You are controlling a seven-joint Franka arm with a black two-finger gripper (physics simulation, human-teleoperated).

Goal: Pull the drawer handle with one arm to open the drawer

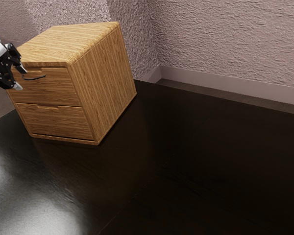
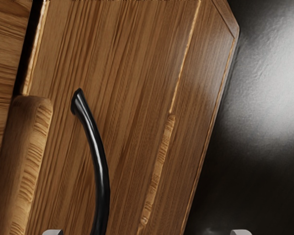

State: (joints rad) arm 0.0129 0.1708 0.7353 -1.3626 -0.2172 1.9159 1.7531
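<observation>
We're hovering the gripper (image 1: 21, 79) at the cabinet's (image 1: 98, 73) top drawer (image 1: 51, 88), fingers spread wide, gripping nothing. The black handle (image 2: 100, 169) is sitting just ahead of the fingertips, between them, nearer one. The cabinet is resting on the dark table (image 1: 196, 171).

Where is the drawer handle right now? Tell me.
The drawer handle sits on the upper drawer of the wooden cabinet, near the exterior view's left edge, right by the open gripper.
</observation>
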